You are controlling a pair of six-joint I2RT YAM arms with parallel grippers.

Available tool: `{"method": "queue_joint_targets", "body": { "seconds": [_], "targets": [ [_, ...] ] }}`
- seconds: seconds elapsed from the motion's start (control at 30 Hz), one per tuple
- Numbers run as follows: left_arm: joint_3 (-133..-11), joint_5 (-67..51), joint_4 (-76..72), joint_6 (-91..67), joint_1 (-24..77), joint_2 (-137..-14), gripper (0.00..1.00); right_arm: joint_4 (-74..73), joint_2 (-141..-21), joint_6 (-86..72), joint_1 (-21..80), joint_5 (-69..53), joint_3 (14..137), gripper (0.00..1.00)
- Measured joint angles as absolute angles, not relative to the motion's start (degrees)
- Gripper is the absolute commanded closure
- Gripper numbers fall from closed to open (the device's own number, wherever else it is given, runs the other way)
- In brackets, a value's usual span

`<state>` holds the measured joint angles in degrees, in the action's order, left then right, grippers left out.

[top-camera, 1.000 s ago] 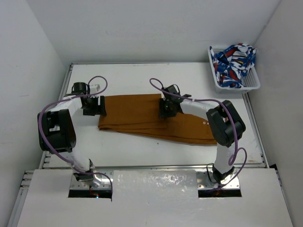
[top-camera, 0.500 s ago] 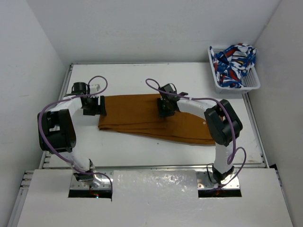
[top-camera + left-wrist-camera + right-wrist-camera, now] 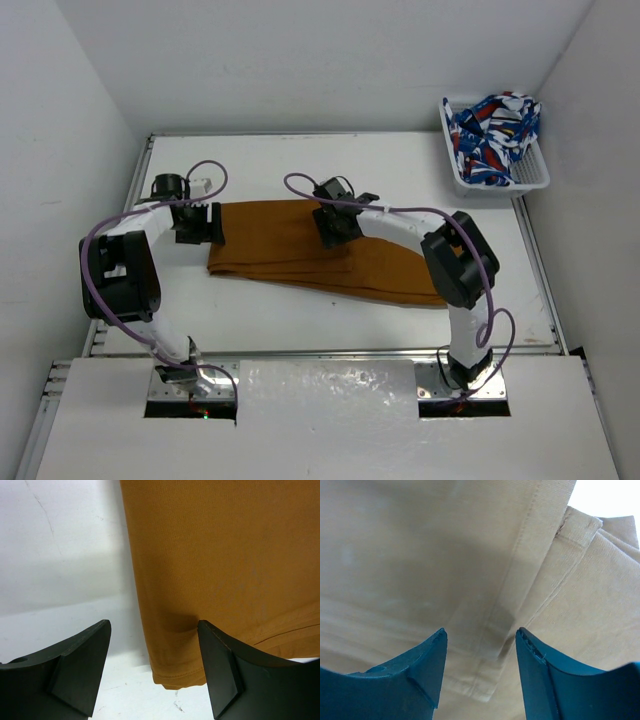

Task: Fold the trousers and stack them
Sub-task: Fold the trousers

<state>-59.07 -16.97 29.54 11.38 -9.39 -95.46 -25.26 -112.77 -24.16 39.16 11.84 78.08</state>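
Trousers [image 3: 280, 240] flat on table [image 3: 400, 170]
Left gripper [image 3: 154, 625] at one end, right gripper [image 3: 480, 632] mid-cloth — both spread wide, holding nothing.

we see the trousers [image 3: 280, 245] across the middle of the table [image 3: 300, 165], left gripper [image 3: 216, 223] at their nine o'clock end. at two o'clock a cloth [image 3: 490, 125] lies in a basket [image 3: 545, 172].

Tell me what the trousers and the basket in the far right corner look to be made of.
The trousers: woven cloth, probably cotton, matte mustard brown; fine weave, stitched hem and soft folds show up close. The basket: looks like white moulded plastic with slotted walls; too small to be sure.
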Motion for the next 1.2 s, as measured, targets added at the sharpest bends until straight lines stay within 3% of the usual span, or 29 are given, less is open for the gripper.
{"method": "queue_joint_targets", "body": {
  "seconds": [0.2,0.47,0.67,0.7,0.8,1.2],
  "targets": [
    [-59.1,-17.0,29.5,11.5,-9.4,-95.5,0.32,-26.6,-115.8,-23.1,38.7,13.2,79.4,0.45],
    [-59.1,-17.0,29.5,11.5,-9.4,-95.5,0.32,-25.3,-115.9,-23.5,38.6,11.3,78.9,0.68],
    [-59.1,-17.0,29.6,11.5,-9.4,-95.5,0.32,-24.1,-116.0,-24.8,37.6,8.8,78.1,0.76],
    [-59.1,-17.0,29.6,11.5,-9.4,-95.5,0.32,-23.6,-116.0,-25.1,37.5,8.3,77.7,0.79],
    [-59.1,-16.9,29.5,11.5,-9.4,-95.5,0.32,-22.7,-116.0,-25.9,36.9,6.7,76.7,1.0],
    [-59.1,-16.6,29.6,11.6,-9.4,-95.5,0.32,-18.5,-107.0,-28.8,35.3,-2.2,70.4,1.0]
  ]
}}
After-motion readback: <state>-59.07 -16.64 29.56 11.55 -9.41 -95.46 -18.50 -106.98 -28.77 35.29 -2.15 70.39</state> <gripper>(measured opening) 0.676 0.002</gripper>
